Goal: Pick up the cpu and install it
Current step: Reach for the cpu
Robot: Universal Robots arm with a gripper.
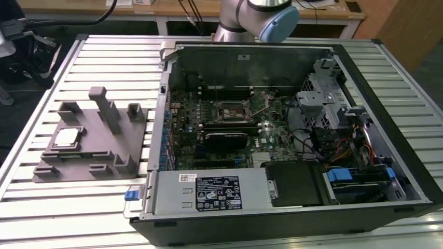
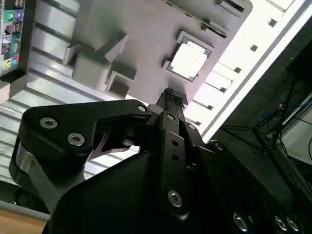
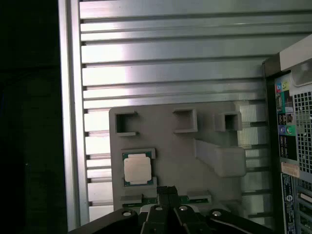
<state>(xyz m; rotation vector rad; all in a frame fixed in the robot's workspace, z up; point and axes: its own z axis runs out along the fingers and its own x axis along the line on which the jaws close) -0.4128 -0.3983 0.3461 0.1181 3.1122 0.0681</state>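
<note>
Cpu (image 3: pixel 136 169) found seated flat in its recess of the grey moulded tray (image 3: pixel 170 146) on the slatted table (image 1: pixel 104 62) (beside the open computer case (image 1: pixel 249 59), not in it), with the gripper (image 3: pixel 168 189) hanging above the tray near the chip, jaws closed together and empty.

Lab, slatted bench (image 1: pixel 111 57), opened computer case (image 1: pixel 242 59)

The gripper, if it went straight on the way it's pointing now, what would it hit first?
The gripper would most likely meet the grey tray first, just beside the cpu rather than on it, though depth is unclear.
</note>
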